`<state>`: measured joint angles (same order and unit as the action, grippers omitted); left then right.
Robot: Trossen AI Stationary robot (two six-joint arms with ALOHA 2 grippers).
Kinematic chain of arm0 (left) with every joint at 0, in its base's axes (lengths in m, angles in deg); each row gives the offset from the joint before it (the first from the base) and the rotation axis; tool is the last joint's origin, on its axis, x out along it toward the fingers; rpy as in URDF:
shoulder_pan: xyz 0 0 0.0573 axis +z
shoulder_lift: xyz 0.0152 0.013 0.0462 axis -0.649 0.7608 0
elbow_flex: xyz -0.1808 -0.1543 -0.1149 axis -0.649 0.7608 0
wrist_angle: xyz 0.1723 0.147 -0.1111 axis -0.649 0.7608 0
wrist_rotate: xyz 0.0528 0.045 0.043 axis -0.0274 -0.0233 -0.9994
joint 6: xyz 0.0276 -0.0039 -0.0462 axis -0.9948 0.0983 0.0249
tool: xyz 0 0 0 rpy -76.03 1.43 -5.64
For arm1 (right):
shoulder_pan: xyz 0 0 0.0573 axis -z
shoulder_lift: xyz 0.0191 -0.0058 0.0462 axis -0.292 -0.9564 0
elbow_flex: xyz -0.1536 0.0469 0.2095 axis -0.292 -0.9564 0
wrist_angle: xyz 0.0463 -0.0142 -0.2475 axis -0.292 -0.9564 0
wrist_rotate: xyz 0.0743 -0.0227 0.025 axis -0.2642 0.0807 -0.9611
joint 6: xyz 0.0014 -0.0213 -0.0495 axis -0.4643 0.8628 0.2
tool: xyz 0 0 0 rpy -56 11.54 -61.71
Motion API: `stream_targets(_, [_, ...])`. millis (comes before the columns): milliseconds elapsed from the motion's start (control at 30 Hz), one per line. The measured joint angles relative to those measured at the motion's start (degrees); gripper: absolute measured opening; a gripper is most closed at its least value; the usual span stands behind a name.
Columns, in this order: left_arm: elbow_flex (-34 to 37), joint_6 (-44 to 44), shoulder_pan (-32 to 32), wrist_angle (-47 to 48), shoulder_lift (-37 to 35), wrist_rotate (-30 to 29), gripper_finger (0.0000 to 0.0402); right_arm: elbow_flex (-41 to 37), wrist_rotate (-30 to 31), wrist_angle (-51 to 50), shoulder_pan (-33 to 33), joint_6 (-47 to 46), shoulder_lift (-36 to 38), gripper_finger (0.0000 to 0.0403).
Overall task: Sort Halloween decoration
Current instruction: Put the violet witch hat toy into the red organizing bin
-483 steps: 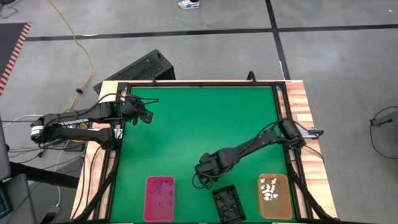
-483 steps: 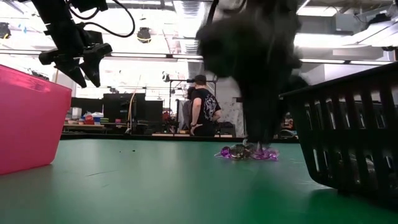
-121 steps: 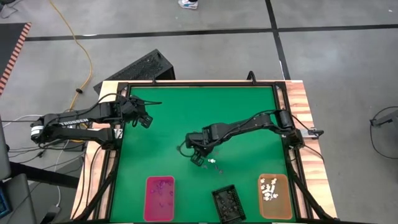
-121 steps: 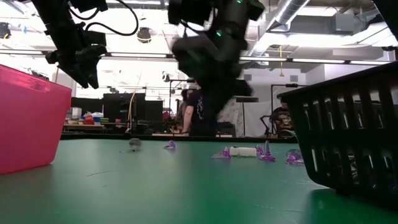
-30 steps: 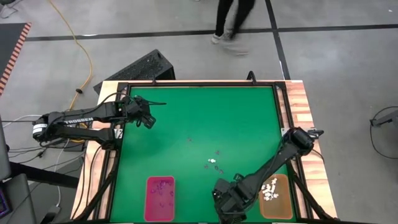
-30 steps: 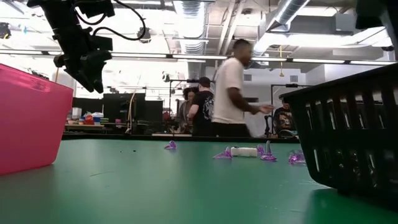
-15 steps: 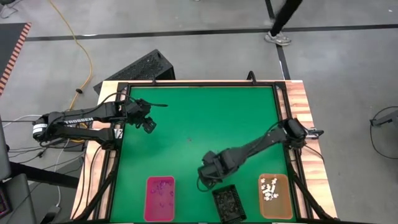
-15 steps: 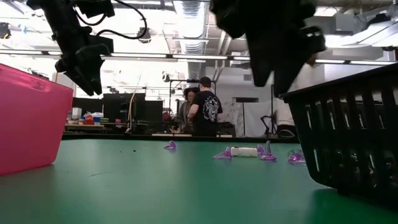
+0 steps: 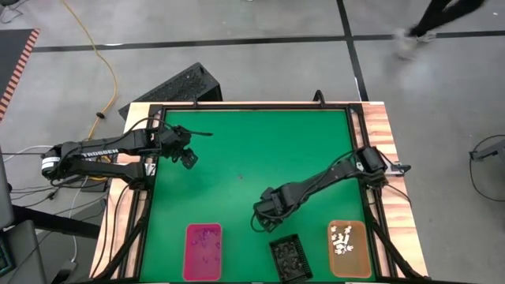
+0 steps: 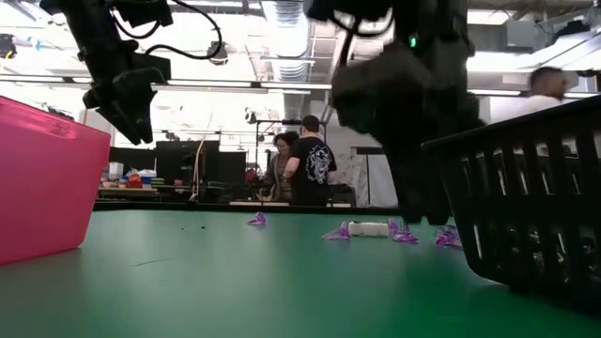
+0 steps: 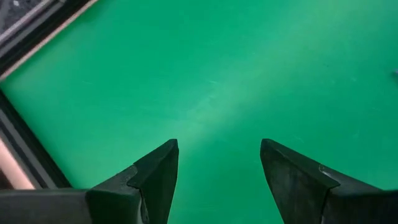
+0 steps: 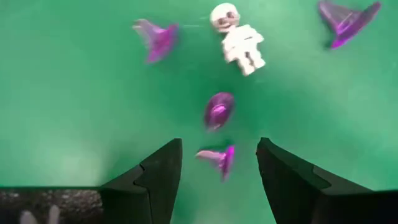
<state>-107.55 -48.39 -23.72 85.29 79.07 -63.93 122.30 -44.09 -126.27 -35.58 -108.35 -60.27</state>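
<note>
Right arm stretched from the right desk edge diagonally toward the near centre; right hand (image 9: 266, 214) low over the green desk (image 9: 252, 150), just beyond the black tray (image 9: 287, 257). Fingers (image 12: 153, 180) spread apart, nothing between them. In right wrist view, loose trinkets on the mat just ahead of the fingertips: white skeleton (image 12: 238, 38), purple hats (image 12: 155, 37), purple oval piece (image 12: 218, 110), another purple piece (image 12: 217, 159) nearly between the tips. Low view: same purple and white cluster (image 10: 385, 229) on the mat beside the black tray, one purple piece (image 10: 256, 220) apart to the left. White trinkets in orange tray (image 9: 348, 248), near right; purple ones in pink tray (image 9: 203, 251), near left.

Left arm folded along far-left desk edge; left hand (image 9: 188, 157) raised above bare mat, fingers (image 11: 151, 177) parted, empty.
</note>
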Motion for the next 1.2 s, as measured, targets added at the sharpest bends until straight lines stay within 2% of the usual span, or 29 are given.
stream_targets(200, [0.00, -0.02, 0.00, -0.02, 0.00, -2.13, 0.0219, -3.74, -0.23, 4.91, 2.26, 2.01, 0.11, 0.0232])
stream_targets(400, [0.00, 0.01, 0.00, 0.01, 0.00, -2.22, 0.0219, -3.77, -1.15, 5.69, 3.09, 2.59, 0.10, 0.0226])
stream_targets(500, [0.00, 0.00, 0.00, 0.00, 0.00, -2.51, 0.0219, -3.79, -1.12, 5.84, 3.12, 2.70, 0.07, 0.0197])
stream_targets(867, [0.00, -0.02, 0.00, -0.38, 0.00, -3.49, 0.0219, -3.61, -0.94, 8.85, 3.12, 3.25, 0.11, 0.0027])
stream_targets(1067, [0.00, -0.02, 0.00, -0.22, -0.01, -3.53, 0.0219, -1.96, -1.05, 7.47, 2.65, 3.88, -0.10, 0.0024])
stream_targets(1200, [0.00, -0.02, 0.00, -0.22, 0.00, -3.53, 0.0219, 2.18, -1.30, 7.76, 2.01, 3.79, -0.20, 0.0024])
